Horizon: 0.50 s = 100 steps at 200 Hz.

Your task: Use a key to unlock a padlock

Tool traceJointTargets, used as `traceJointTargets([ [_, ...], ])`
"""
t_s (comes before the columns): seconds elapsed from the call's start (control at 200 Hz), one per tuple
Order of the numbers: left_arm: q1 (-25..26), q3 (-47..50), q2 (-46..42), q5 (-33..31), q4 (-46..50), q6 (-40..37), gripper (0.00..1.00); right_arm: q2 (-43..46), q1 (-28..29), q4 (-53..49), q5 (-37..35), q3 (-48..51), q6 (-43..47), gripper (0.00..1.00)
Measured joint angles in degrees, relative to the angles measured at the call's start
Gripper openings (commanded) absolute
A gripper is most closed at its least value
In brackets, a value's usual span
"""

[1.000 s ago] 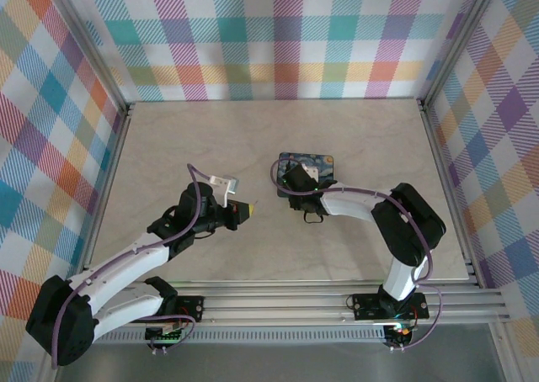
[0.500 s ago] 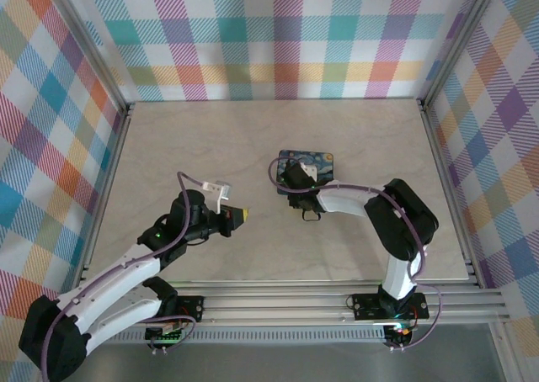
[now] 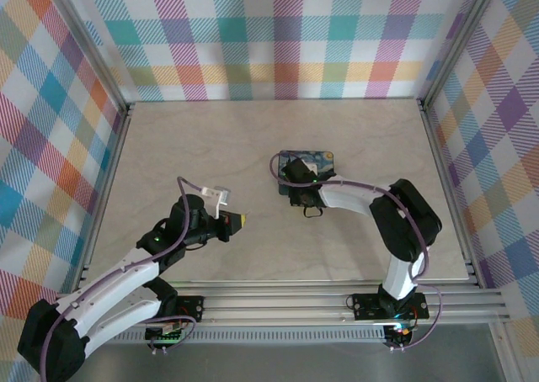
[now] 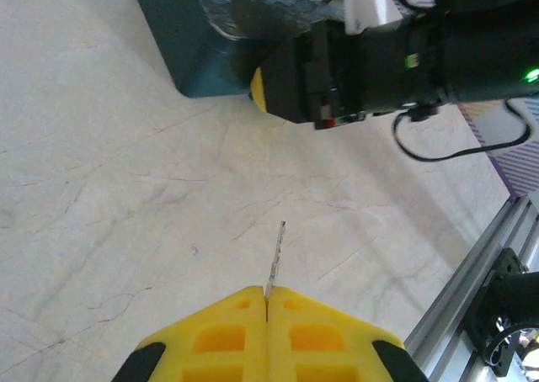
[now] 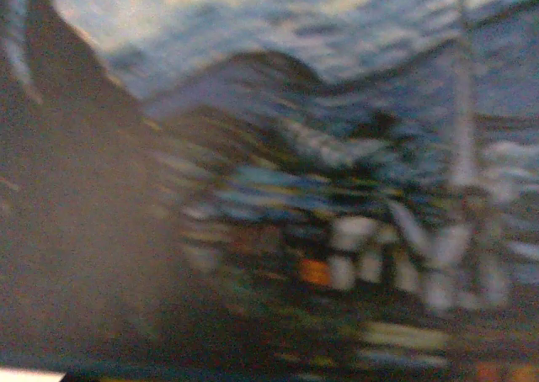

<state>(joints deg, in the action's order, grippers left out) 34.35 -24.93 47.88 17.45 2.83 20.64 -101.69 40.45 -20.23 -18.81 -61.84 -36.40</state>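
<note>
- We see the left gripper with its yellow fingers pressed flat together, pinching the key between their tips
- The key is a thin grey sliver standing straight out from the seam between the two fingers, held clear above the table
- Its free end aims towards the near side of the tin, with a wide stretch of bare table between them
- From above, this gripper sits well to the left of the tin and nearer the arm bases than the tin is
- The right gripper hangs over the tin's near left part, right down at the lid
- We cannot tell whether its jaws are spread or closed, nor whether they hold anything; the black wrist covers them from above
- From the left wrist, one yellow fingertip peeks out at the tin's near lower corner, under that black wrist
- The right wrist camera is pressed so close that the tin's painted lid comes out as a blur of dark blue swirls and pale patches
- A black cable loop dangles from the right wrist just on the near side of the tin
- The tin lies flat on the table, about mid-depth and a little right of centre
</note>
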Motion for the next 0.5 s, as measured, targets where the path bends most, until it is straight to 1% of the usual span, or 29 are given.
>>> traceJointTargets([
  [0.125, 0.0, 0.4, 3.1, 1.1, -3.7, -0.8, 0.0, 3.4, -0.8, -6.1, 5.6, -2.0, 0.1, 0.01],
  [0.26, 0.5, 0.9, 8.4, 1.6, -11.0, -1.9, 0.0, 6.6, -2.3, -11.6, 11.9, -4.5, 0.0, 0.0],
  [0.5, 4.0, 0.9, 19.5, 3.0, -23.5, -2.4, 0.0, 9.2, -6.2, -17.3, 26.3, -6.1, -0.9, 0.0],
])
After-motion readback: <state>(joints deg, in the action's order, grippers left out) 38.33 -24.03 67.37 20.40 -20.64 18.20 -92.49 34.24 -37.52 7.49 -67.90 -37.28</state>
